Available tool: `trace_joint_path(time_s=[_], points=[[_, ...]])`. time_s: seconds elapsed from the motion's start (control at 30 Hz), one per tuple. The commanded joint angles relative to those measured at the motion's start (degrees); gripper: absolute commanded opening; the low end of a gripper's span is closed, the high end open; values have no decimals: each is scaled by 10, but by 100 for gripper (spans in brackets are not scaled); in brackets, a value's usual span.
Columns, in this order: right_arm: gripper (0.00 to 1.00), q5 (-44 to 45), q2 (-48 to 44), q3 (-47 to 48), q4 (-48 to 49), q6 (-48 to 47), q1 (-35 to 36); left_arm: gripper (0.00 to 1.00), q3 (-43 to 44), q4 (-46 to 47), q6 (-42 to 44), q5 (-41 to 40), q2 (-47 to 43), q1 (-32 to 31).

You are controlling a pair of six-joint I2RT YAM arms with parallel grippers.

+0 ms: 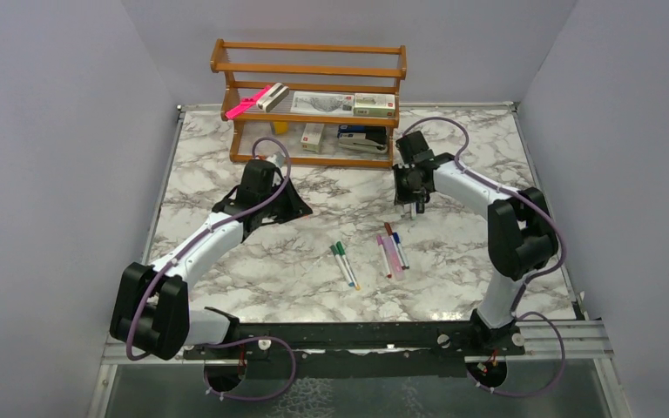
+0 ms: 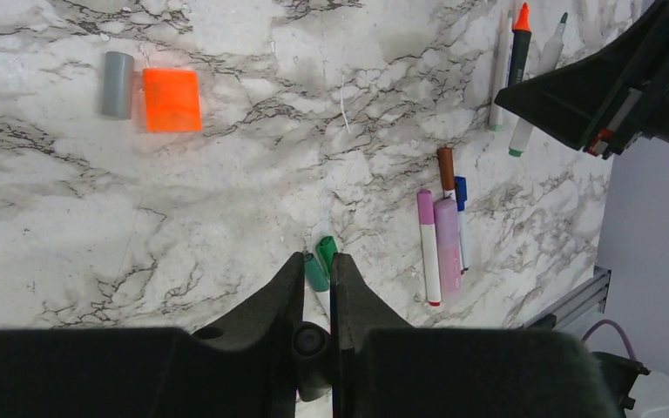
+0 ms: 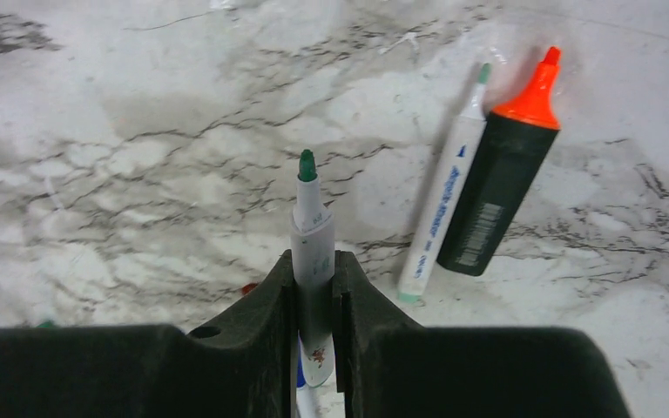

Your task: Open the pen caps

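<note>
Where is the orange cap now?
Left wrist view, upper left: the orange cap lies on the marble table beside a grey cap.

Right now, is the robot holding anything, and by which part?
The right gripper pinches a white-barrelled marker with a bare green tip around its barrel. Whether the left gripper holds something cannot be told.

Cannot read the blurred blue lettering along the white marker (image 3: 440, 205); on the black highlighter (image 3: 492, 196), only a barcode without legible digits.
</note>
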Motion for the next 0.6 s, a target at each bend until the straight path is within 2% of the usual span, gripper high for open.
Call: trace_joint_path(time_s=[0.0, 0.2, 0.37, 0.57], points=[[1, 82, 35, 30, -12, -13, -18, 0, 7, -8, 26, 1, 2, 2], [6, 122, 56, 37, -14, -20, -33, 0, 19, -29, 40, 4, 4, 3], [9, 120, 64, 39, -13, -21, -43, 0, 25, -37, 48, 6, 5, 2], [22, 116, 64, 34, -11, -22, -43, 0, 27, -38, 48, 7, 10, 2]])
